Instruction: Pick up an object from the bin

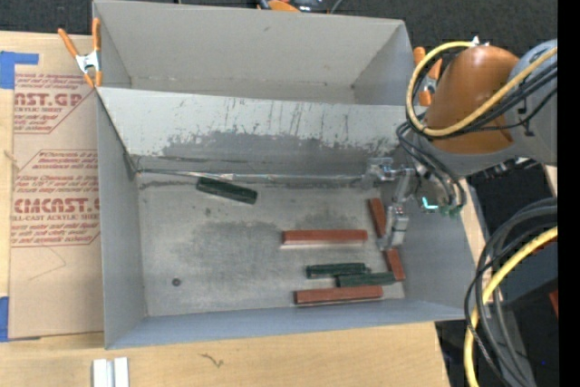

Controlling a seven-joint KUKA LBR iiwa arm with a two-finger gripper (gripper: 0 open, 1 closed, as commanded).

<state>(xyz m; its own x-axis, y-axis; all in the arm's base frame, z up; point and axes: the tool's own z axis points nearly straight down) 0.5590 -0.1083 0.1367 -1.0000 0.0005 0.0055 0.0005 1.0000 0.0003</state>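
the gripper [395, 229] hangs low at the right end of the grey bin [245, 41], just beside a short reddish-brown bar [375, 217] near the right wall. to its left lies a long reddish-brown bar [323, 237] — nearer the front, two dark green bars [349, 273] and a front reddish-brown bar [338, 295]. a lone dark green bar [227, 189] lies well apart, to the left.

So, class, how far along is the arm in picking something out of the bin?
Done: the gripper is down inside the bin, at its right side. In hand: it sits between an upper reddish-brown block and a lower reddish-brown block; any grip cannot be told. Left: lifting one out; nothing looks raised yet.
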